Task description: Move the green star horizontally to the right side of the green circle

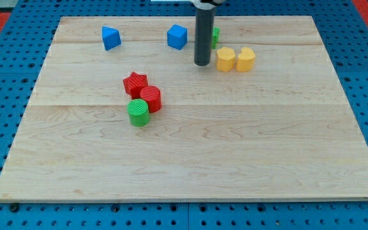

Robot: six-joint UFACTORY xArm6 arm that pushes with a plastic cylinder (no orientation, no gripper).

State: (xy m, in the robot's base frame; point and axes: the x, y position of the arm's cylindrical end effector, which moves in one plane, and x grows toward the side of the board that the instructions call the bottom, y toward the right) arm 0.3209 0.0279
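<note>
Nearest us, green round plastic block (138,112) sits well down-left of my tip (202,63); small green star block (216,34) peeks just up-right behind my tip. No fingers, plain rod.

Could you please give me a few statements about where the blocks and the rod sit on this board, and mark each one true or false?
1. My tip is just to the view's left of the two yellow blocks. True.
2. The green star is in full view. False: the rod hides most of it.
3. The green circle touches the red cylinder. True.
4. The red star lies at the view's bottom right. False: it is left of centre, above the green circle.
5. Both blue blocks sit near the view's top. True.
</note>
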